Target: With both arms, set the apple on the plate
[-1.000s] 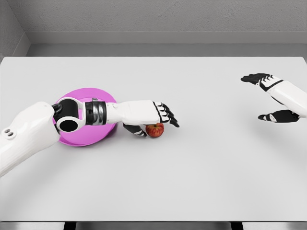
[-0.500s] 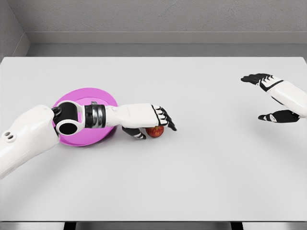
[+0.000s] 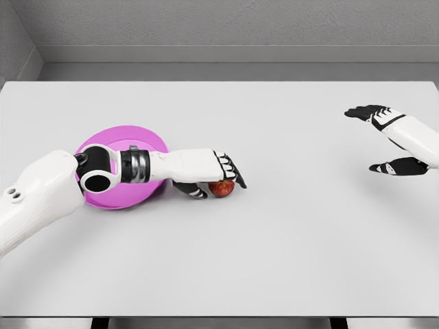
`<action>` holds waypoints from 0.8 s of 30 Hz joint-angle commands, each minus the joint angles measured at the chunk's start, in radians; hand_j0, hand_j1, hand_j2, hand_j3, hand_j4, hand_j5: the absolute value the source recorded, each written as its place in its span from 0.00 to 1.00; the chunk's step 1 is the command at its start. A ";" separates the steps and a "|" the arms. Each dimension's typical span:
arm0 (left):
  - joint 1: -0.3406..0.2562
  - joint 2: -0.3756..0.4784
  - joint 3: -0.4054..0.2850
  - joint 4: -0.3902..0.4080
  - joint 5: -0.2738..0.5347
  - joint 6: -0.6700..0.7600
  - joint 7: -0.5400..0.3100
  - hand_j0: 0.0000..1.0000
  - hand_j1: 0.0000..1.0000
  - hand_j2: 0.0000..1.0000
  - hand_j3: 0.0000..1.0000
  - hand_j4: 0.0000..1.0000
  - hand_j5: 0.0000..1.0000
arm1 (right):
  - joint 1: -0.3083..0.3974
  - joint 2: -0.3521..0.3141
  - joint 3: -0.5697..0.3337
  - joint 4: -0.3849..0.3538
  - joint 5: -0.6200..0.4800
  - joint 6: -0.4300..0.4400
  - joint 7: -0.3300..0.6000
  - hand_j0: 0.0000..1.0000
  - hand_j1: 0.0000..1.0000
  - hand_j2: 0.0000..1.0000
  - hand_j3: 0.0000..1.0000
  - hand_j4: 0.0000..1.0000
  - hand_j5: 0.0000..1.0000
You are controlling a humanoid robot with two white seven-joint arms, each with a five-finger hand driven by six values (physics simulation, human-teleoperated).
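Note:
A small red apple (image 3: pixel 221 190) lies on the white table just right of the pink plate (image 3: pixel 103 199). My left hand (image 3: pixel 215 184) reaches across the plate and covers the apple from above. Its dark fingers (image 3: pixel 234 177) drape over the apple's top and right side, and the thumb (image 3: pixel 191 190) presses in from the left, so only the apple's lower front shows. My left forearm hides the plate's middle. My right hand (image 3: pixel 384 140) hovers far off at the right edge, fingers spread and holding nothing.
The table (image 3: pixel 274 240) ends at a grey wall at the back, and its front edge runs along the bottom of the view.
My left hand has sunk onto the apple and drawn slightly left, its fingers curling down around it. The apple has barely shifted. The right arm has not moved.

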 commanded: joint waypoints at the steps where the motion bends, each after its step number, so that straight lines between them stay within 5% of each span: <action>1: 0.000 -0.003 0.001 0.008 0.006 0.001 -0.004 0.83 0.83 0.83 0.83 0.83 0.83 | 0.000 -0.001 -0.001 0.000 -0.008 0.002 0.001 1.00 1.00 1.00 1.00 1.00 1.00; 10: -0.002 -0.010 -0.015 0.022 0.006 0.001 -0.005 0.82 0.82 0.82 0.82 0.82 0.82 | 0.000 -0.001 -0.001 0.000 -0.009 0.002 -0.001 1.00 1.00 1.00 1.00 1.00 1.00; 24: 0.000 -0.020 -0.015 0.022 0.011 0.001 -0.045 0.61 0.61 0.61 0.61 0.61 0.61 | 0.000 -0.001 -0.001 0.000 -0.007 0.002 -0.001 1.00 1.00 1.00 1.00 1.00 1.00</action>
